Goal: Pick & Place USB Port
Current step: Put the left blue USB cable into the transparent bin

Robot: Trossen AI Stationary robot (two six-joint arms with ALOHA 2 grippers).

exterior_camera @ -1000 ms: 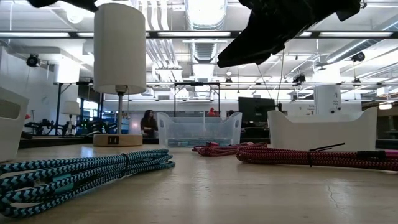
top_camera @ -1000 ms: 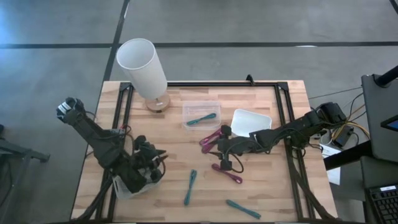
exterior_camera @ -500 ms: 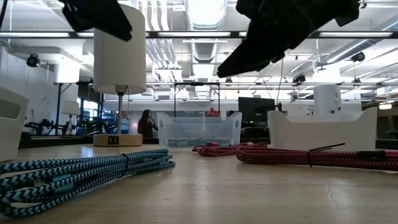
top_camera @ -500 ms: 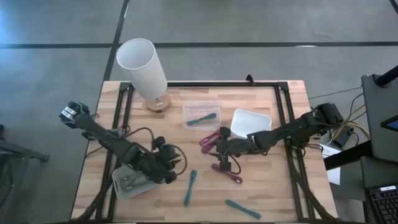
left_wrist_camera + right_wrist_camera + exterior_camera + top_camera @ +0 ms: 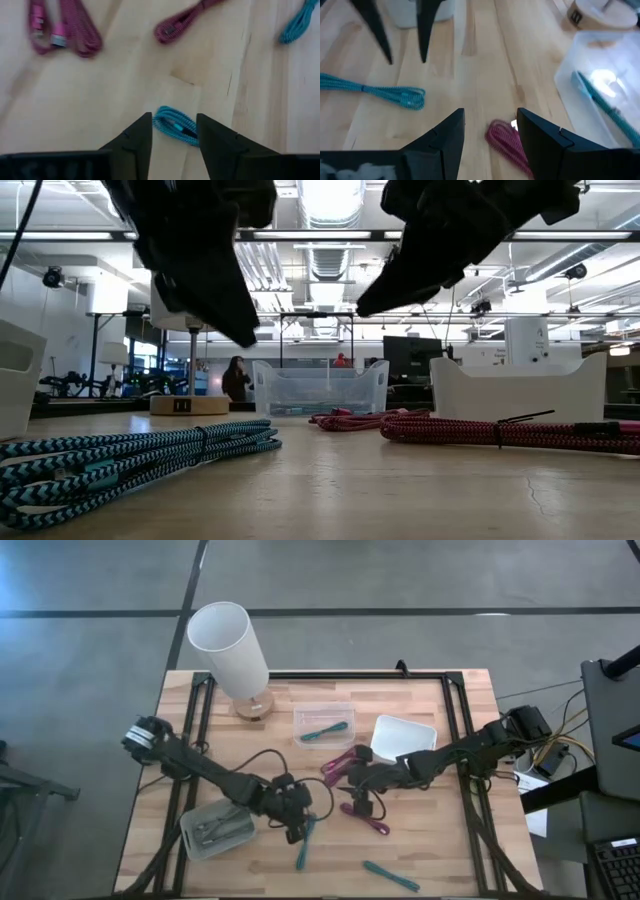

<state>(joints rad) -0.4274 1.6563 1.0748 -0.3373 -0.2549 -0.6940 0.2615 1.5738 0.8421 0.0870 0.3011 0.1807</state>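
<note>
- On the wooden table (image 5: 440,850), high view: left gripper (image 5: 297,827) hovers over the upper end of a teal braided cable bundle (image 5: 305,841) near the front middle. Right gripper (image 5: 362,802) hangs over a magenta cable bundle (image 5: 366,819). Second magenta bundle (image 5: 338,762) just beside the right arm. Another teal bundle (image 5: 391,875) lies well apart at the front. Clear bin (image 5: 324,726) holds one teal cable; white tray (image 5: 403,735) behind the right arm; grey bin (image 5: 216,830) at front left; white lamp (image 5: 230,648) at the back left corner.
- Low view: both grippers hang above the tabletop, touching nothing. A teal bundle lies close to the camera, magenta ones farther off. A person (image 5: 238,377) stands far back in the room.
- Left wrist view: fingers (image 5: 136,141) spread apart, empty, teal bundle's end between them, not yet gripped.
- Right wrist view: fingers (image 5: 443,136) wide apart, empty, magenta bundle's end between them.
- Handling, judged: cables light, soft, floppy; the braid is likely grippy; loose loops may sag or spread. Best taken across the middle, by the tie if it has one.
- In the way: little; the two arms work close together, so they could clash.
</note>
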